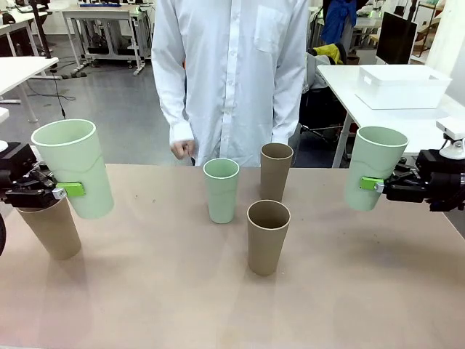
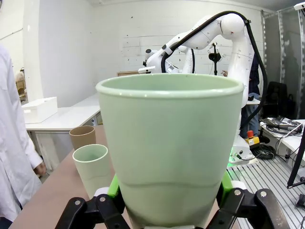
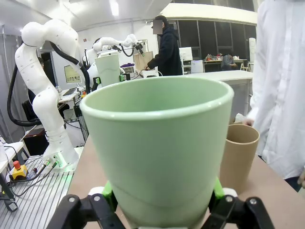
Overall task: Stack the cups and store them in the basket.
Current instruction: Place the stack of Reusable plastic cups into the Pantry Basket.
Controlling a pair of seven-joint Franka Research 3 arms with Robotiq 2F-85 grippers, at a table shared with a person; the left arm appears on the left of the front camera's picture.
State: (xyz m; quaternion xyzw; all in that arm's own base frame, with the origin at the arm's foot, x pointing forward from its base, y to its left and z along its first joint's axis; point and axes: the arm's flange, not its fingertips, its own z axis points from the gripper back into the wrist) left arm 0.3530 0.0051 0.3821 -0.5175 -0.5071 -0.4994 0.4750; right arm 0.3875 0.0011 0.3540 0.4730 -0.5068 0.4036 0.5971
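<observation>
Our left fingers (image 1: 70,190) are clamped low on the wall of a mint cup (image 1: 73,163), mouth up, at the left edge of the frame. It hangs high up, to the right of a tan cup (image 1: 52,229) standing on the table (image 1: 160,298). We judge this low grip leaves the tapered base free to drop into that tan cup. Our right fingers (image 1: 370,183) grasp a second mint cup (image 1: 374,167) the same way at the right edge, lifted clear of the table and slightly tilted. Three more cups stand upright and apart at the centre: a third mint cup (image 1: 221,190), a rear tan cup (image 1: 276,171) and a front tan cup (image 1: 267,236). The basket (image 1: 403,91) sits at the upper right on a white table (image 1: 429,120), well apart from the cups. A person (image 1: 232,73) stands at the far side. We can read no brand or print on the cups or the basket.
</observation>
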